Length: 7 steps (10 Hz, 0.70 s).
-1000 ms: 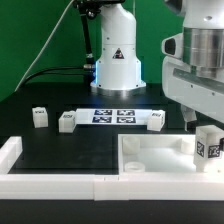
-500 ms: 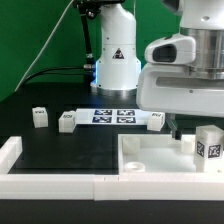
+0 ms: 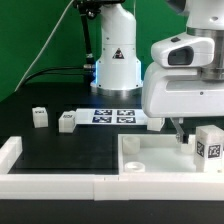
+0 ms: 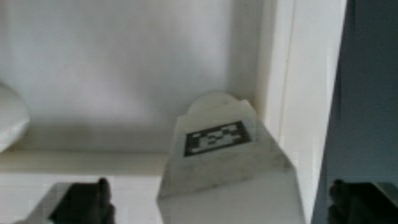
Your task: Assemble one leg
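A leg (image 3: 208, 146), a small white block with a marker tag, stands upright on the large white square part (image 3: 150, 160) at the exterior view's right. My gripper (image 3: 180, 128) hangs at that leg in the exterior view and close above the square part. In the wrist view the leg (image 4: 217, 140) lies between my two dark fingers (image 4: 80, 200), with a gap on each side. The jaws are open and hold nothing. Two more legs (image 3: 39, 117) (image 3: 67, 121) lie at the exterior view's left.
The marker board (image 3: 112, 116) lies mid-table behind the square part. A white fence rail (image 3: 50, 186) runs along the front and up the left. The arm's white base (image 3: 115, 60) stands at the back. My gripper body hides the table behind it.
My gripper has turned in place, its body now filling more of the picture. The standing leg and the other parts have not moved.
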{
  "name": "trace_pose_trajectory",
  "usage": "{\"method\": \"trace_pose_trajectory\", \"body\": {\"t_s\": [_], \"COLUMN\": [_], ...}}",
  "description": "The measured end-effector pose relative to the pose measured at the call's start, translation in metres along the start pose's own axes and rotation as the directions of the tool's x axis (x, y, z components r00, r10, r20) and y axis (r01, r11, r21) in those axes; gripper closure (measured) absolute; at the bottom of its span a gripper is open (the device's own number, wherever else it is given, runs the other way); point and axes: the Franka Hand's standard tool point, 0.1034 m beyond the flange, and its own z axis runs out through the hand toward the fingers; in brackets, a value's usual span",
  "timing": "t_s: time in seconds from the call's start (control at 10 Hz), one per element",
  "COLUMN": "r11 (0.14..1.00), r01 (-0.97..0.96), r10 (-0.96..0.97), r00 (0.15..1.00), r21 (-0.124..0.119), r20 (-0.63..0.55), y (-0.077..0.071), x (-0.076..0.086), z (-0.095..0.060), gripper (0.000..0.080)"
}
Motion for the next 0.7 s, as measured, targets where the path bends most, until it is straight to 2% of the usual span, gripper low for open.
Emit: {"method": "trace_pose_trajectory", "body": {"t_s": [0.1,0.2,0.3,0.4,0.6,0.7], "r11": [1.0,1.0,0.998,0.998,0.957,0.907], "r01": [0.0,-0.006,-0.057,-0.056,-0.289,-0.422], "r10": [0.0,0.006,0.057,0.056,0.289,0.422], "r00": [1.0,1.0,0.998,0.998,0.957,0.907], "r21": [0.0,0.0,0.0,0.0,0.002,0.005], "r20": [0.0,0.0,0.001,0.001,0.001,-0.004], "y": [0.0002,0.0002,0.0002,0.0004,-0.0004,-0.0009], "x": [0.0,-0.0001,-0.0003,-0.0003,-0.0003,0.0001], "z": [0.0,0.0001,0.0003,0.0003,0.0003,0.0], "gripper": [0.0241,0.0455,0.0508,0.0508,0.0508,0.0508]}}
